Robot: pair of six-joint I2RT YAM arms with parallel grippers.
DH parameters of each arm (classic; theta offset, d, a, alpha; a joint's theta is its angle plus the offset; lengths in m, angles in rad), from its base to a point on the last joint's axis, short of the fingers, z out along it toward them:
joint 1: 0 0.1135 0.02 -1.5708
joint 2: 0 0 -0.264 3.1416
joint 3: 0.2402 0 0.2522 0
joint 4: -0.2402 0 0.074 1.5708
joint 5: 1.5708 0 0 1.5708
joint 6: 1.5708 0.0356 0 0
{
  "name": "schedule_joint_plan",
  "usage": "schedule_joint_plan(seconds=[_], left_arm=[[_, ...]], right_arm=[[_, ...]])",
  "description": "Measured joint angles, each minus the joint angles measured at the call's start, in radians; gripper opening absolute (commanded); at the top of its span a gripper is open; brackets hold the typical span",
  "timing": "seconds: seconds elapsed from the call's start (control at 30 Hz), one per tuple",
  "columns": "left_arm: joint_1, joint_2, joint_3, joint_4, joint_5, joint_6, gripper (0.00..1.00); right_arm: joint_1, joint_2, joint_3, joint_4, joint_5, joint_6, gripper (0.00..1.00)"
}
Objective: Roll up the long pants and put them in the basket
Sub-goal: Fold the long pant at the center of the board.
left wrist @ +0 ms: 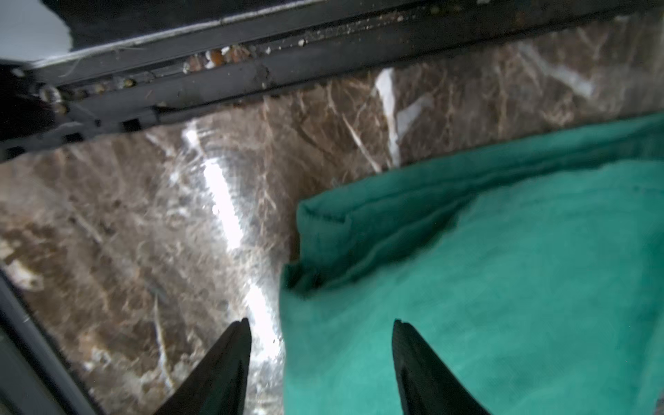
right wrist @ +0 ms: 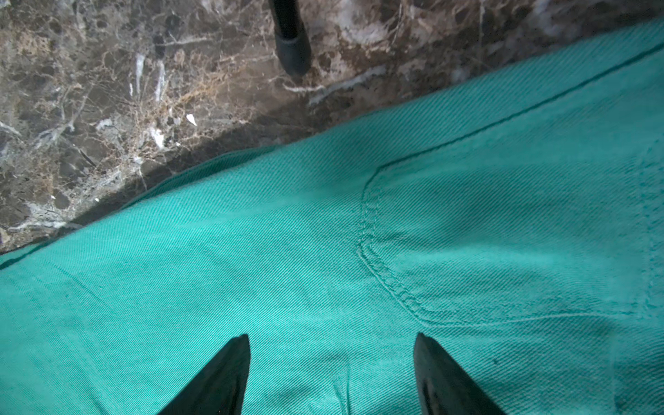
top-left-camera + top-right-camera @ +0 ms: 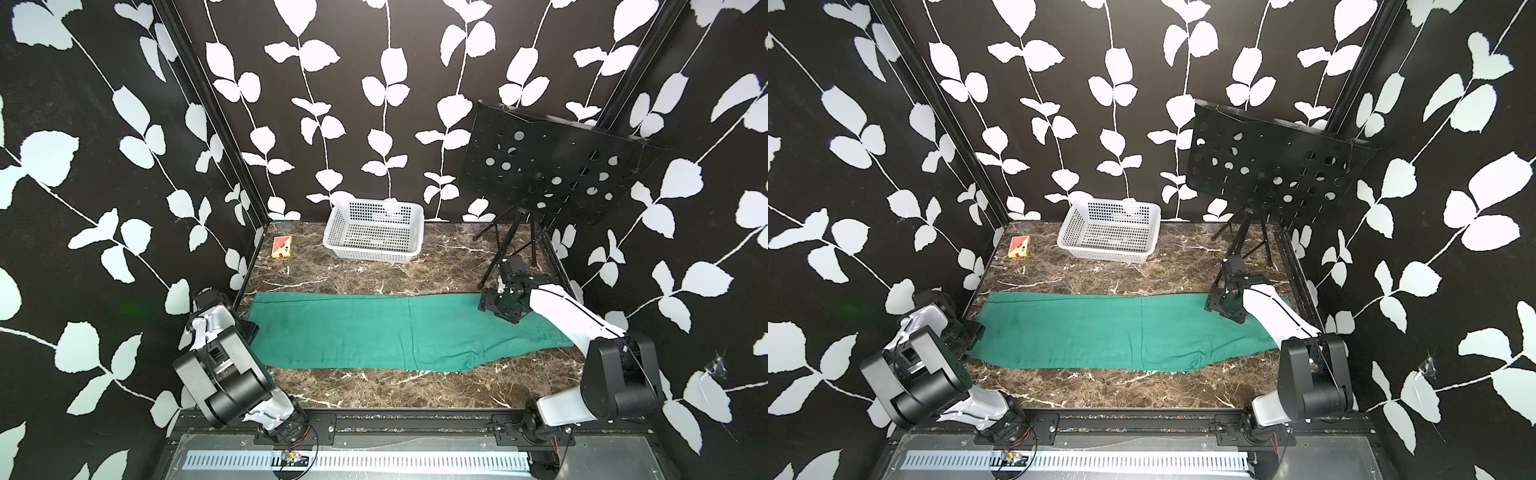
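We read no words, brands or numbers anywhere; the small red and yellow box [image 3: 281,247] at the back bears a dark mark too small to decipher.

White perforated basket [image 3: 370,252] [image 3: 1105,252]: upper centre in both top views, upright, close to back wall. Red-yellow card box [image 3: 281,247] [image 3: 1019,247]: left of basket, apart from it, flat on brown marble-pattern tabletop [image 3: 374,278]. Black perforated music stand [image 3: 552,166] [image 3: 1275,162]: upper right, on tripod, plate tilted. Stand foot [image 2: 293,46] rests on marble in right wrist view. Walls [image 3: 83,257]: black, white leaf print. Slotted white strip [image 3: 415,461]: along bottom edge.
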Motion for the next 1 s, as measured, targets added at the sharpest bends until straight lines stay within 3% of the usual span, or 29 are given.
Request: schedule_joint_plan(seconds=[0.13, 0.27, 0.5, 0.57, 0.6, 1.0], left_arm=[[0.017, 0.052, -0.002, 0.045, 0.018, 0.013, 0.58], [0.038, 0.069, -0.029, 0.08, 0.026, 0.013, 0.49], [0.073, 0.086, -0.023, 0.066, 0.02, 0.02, 0.21], [0.077, 0.085, -0.021, 0.061, 0.014, 0.023, 0.04], [0.077, 0.082, -0.021, 0.058, 0.008, 0.024, 0.0], [0.117, -0.062, -0.02, 0.004, -0.137, 0.04, 0.0]], right_arm=[[0.0, 0.0, 0.0, -0.002, -0.001, 0.0, 0.75], [0.0, 0.0, 0.0, -0.002, -0.003, 0.002, 0.75], [0.0, -0.009, 0.0, -0.003, -0.003, 0.006, 0.73], [0.0, -0.016, 0.0, -0.007, -0.003, 0.008, 0.72], [0.0, -0.019, 0.0, -0.009, -0.003, 0.009, 0.72], [0.0, -0.064, 0.0, -0.056, 0.0, 0.008, 0.71]])
